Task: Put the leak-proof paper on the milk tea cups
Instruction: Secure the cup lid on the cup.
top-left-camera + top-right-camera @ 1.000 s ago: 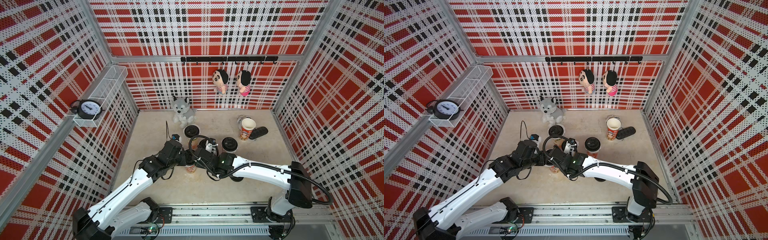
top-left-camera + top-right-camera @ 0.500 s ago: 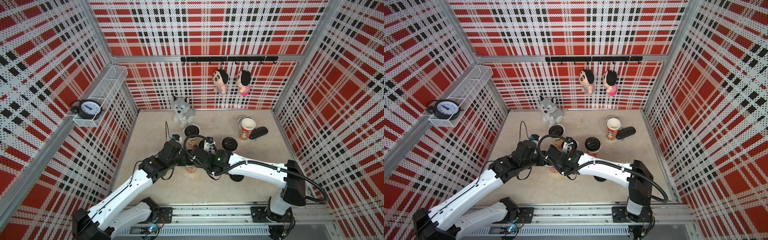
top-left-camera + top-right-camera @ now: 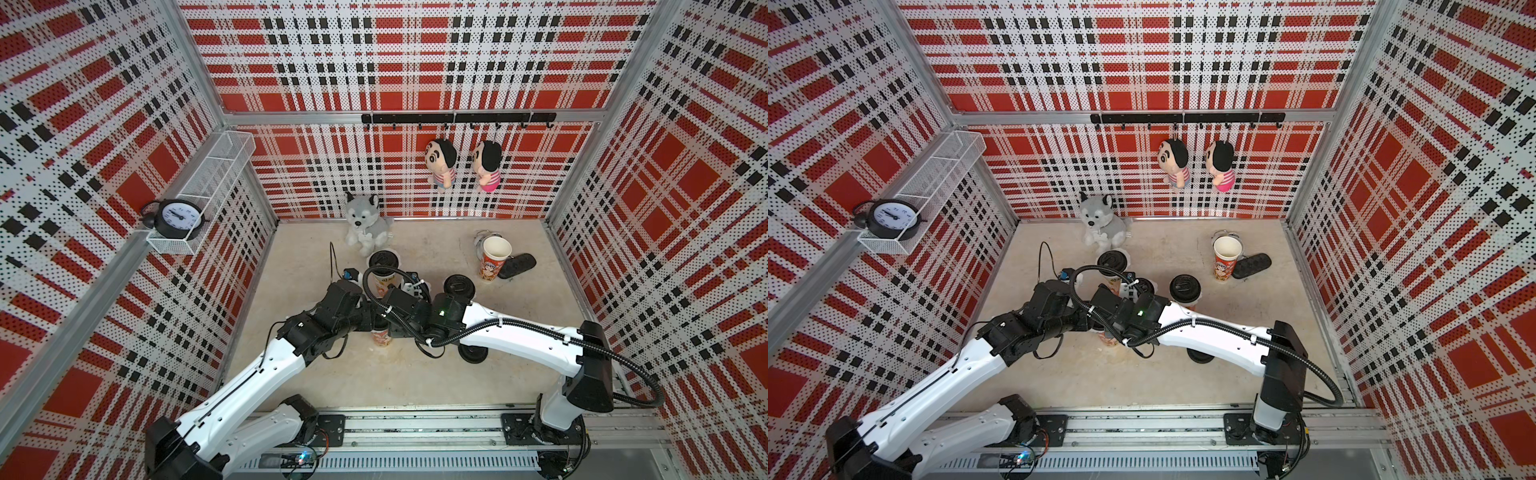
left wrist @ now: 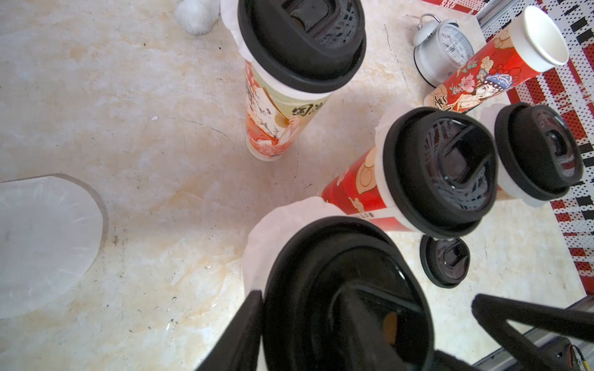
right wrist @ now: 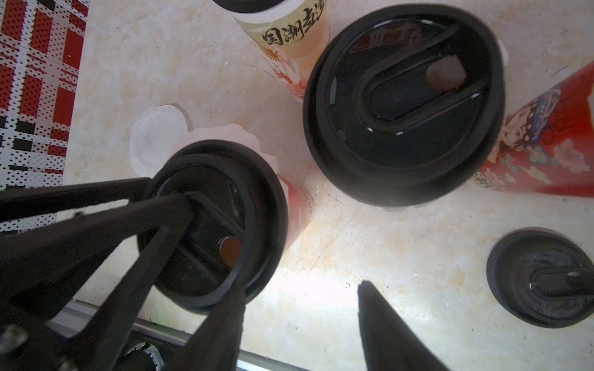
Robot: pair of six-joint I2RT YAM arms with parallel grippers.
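Black lids (image 4: 300,41) cap four of the five cups (image 4: 276,128), each with white paper (image 4: 273,231) crinkling out under the rim. The fifth cup (image 3: 492,257) stands open and bare at the back right, beside a white clock (image 4: 443,54). One spare sheet (image 4: 45,244) lies flat on the table (image 4: 160,112), and a loose lid (image 5: 543,276) lies near the front cup (image 5: 295,212). Left gripper (image 4: 366,297) hangs over that front cup with jaws spread, one finger (image 4: 244,321) at the lid's rim and the other over the lid's middle; whether it presses the lid I cannot tell. Right gripper (image 5: 300,286) is spread too and empty, one fingertip (image 5: 231,305) by the same rim. Against a second ago, the right arm (image 3: 532,336) has edged toward the left arm (image 3: 266,365) and its jaws have parted slightly. The left arm and every cup are where they were.
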